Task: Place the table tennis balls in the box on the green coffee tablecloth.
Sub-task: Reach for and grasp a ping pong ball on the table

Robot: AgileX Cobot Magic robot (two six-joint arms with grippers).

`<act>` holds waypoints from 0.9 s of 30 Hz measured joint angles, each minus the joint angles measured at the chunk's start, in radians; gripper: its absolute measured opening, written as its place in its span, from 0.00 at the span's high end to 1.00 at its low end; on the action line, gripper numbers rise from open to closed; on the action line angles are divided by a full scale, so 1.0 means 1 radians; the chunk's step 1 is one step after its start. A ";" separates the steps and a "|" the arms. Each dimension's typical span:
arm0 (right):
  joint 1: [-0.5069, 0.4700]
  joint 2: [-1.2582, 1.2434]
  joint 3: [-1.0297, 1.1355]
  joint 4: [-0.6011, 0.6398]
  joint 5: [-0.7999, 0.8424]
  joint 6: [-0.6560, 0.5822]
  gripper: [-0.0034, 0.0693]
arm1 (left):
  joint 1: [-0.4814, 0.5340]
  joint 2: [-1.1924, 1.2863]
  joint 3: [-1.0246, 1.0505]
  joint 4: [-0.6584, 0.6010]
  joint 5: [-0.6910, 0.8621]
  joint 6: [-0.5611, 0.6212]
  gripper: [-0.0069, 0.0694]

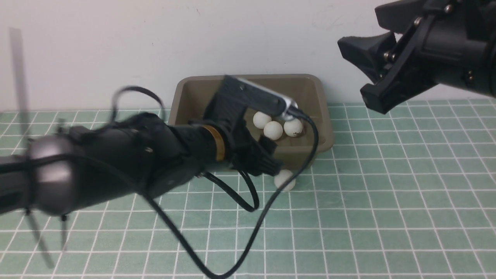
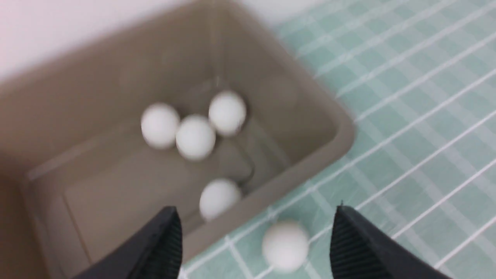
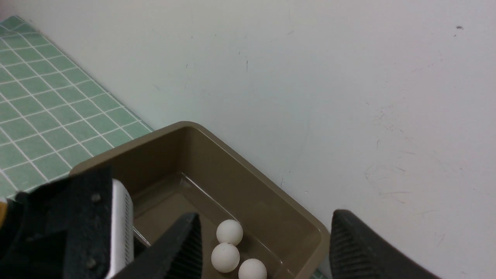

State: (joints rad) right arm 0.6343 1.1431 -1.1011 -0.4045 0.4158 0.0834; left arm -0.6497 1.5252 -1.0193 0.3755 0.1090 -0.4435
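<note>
My left gripper (image 2: 255,211) and right gripper (image 3: 265,215) are wide open, empty. One ball (image 2: 285,245) lies on the cloth (image 2: 407,155) beside the box (image 2: 345,131).

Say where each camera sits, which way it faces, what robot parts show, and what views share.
Front view: between the arms, facing forward over the teal-green gridded tablecloth to the olive-brown plastic box; both arms show.
Left wrist view: looks down between its open jaws at the box and one small white ball outside it.
Right wrist view: raised, looks down past its open jaws into the box; left wrist shows.
All share: three clustered balls inside.
</note>
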 joint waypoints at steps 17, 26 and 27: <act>0.000 0.114 0.000 0.027 0.094 0.098 0.39 | -0.029 -0.496 0.004 0.072 0.591 -0.004 0.31; 0.000 0.302 0.000 0.066 0.102 0.168 0.39 | -0.029 -0.679 0.004 0.201 0.885 -0.004 0.31; 0.000 0.328 0.000 0.081 0.105 0.197 0.39 | -0.029 -0.693 0.004 0.206 0.899 -0.004 0.31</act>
State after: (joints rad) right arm 0.6343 1.4707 -1.1011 -0.3238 0.5211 0.2806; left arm -0.6791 0.8319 -1.0157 0.5810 1.0075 -0.4479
